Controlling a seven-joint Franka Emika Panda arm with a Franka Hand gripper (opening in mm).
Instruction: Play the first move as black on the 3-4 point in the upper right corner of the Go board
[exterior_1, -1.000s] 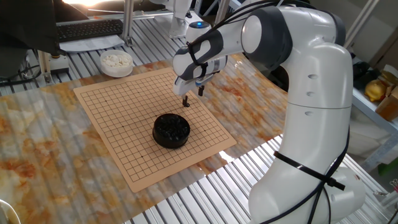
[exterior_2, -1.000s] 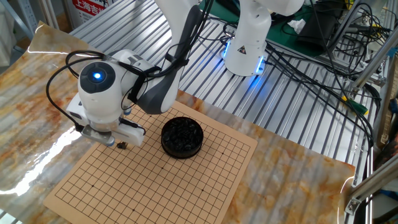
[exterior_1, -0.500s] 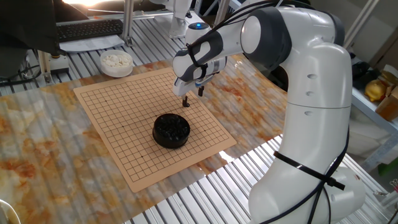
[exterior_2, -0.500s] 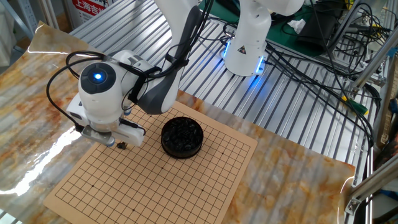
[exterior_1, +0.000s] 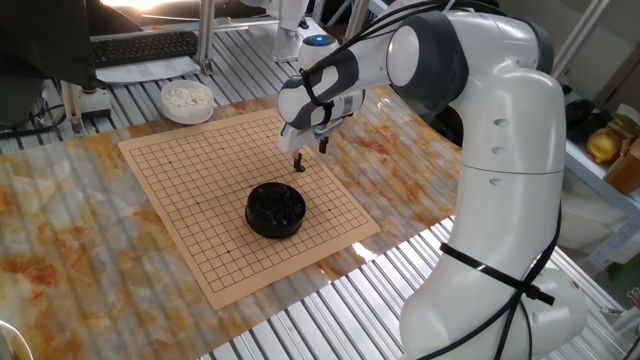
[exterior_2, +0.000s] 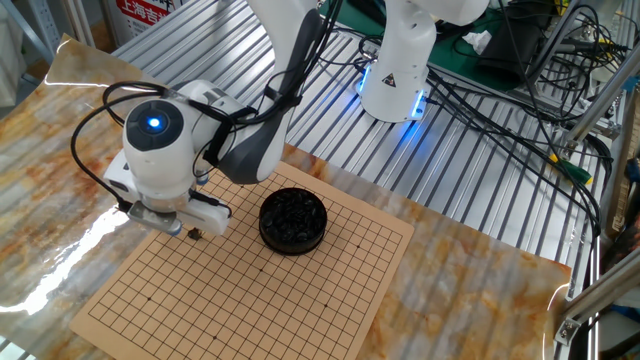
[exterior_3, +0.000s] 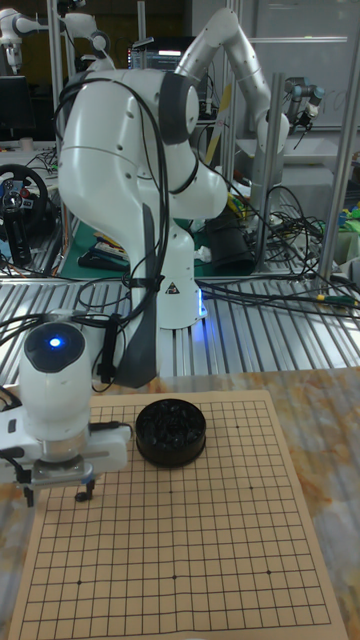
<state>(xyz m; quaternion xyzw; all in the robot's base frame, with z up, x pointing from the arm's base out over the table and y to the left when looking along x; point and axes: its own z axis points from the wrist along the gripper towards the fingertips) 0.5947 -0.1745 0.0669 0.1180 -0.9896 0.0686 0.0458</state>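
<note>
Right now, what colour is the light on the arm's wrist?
Blue, the light glowing on the wrist's white housing; clearest in the other fixed view.

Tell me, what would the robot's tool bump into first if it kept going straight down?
Probably the Go board. The tool points down over its bare grid, beside the black bowl. No stone is held between the open fingertips.

Go board (exterior_3: 200, 540) low in the shot, black bowl (exterior_3: 171, 432) sitting on the board near its far edge, gripper (exterior_3: 60, 493) left of the bowl, hanging right over the board's left edge, fingers pointing down
</note>
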